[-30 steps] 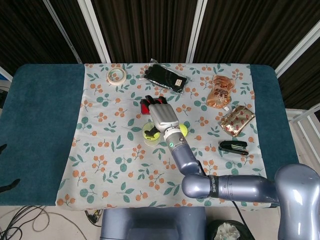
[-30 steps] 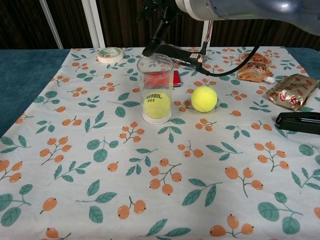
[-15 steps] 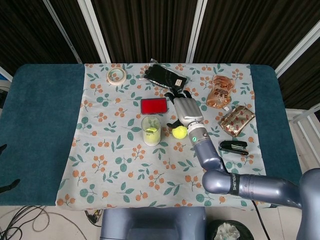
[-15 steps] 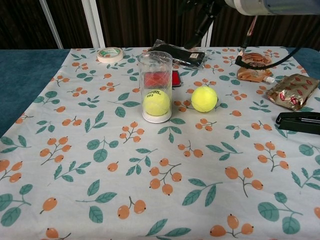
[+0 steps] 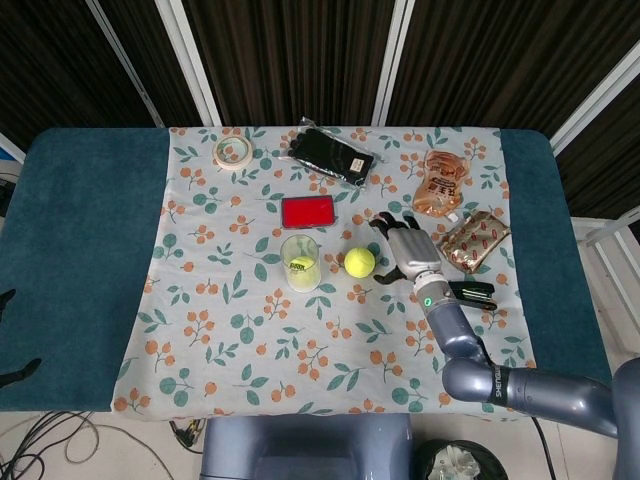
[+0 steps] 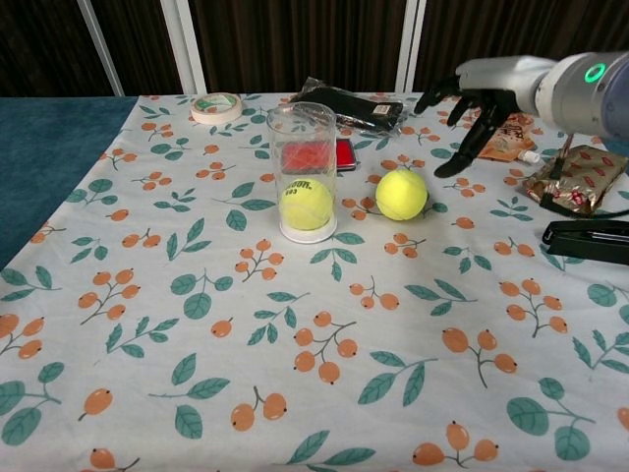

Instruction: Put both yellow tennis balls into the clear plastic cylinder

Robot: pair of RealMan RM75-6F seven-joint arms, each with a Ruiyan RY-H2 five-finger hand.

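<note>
Head view: right hand (image 5: 410, 252), fingers spread and empty, is swinging away from the cylinder (image 5: 301, 262) toward center-right, lining up for the loose ball (image 5: 359, 262) since one's already inside.

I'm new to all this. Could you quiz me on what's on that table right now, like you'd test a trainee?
1. True or false: one tennis ball already sits inside the clear cylinder.
2. What lies on the cloth directly behind the cylinder? A) red flat case B) tape roll C) stapler
3. Fill in: the right hand hovers open to the ____ of the loose tennis ball, as the chest view shows it.

Key: 1 true. 2 A, the red flat case. 3 right; it holds nothing.
</note>
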